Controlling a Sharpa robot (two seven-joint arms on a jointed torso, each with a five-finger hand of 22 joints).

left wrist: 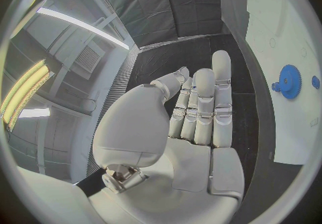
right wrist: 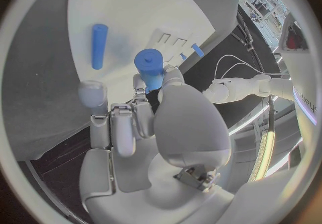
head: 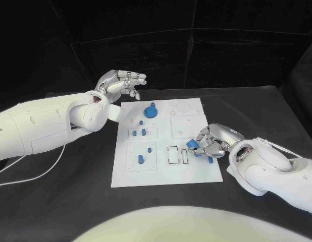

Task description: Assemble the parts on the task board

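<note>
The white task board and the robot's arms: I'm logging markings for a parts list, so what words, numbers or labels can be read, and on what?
None can be read.
White task board: only outlined slots and circles, no lettering.
White right arm: no legible label.
White left arm: dark marks, too blurred to read.

The task board (head: pixel 163 174) lies in the middle of the table (head: pixel 68 201). On its far part stands a gear (head: pixel 150 111). The left hand (head: pixel 119 83) is beyond the board's far left corner. The right hand (head: pixel 213 141) is over the right edge, holding a peg (right wrist: pixel 150 68); another peg (right wrist: pixel 99 45) lies beside, probably on the board.
</note>
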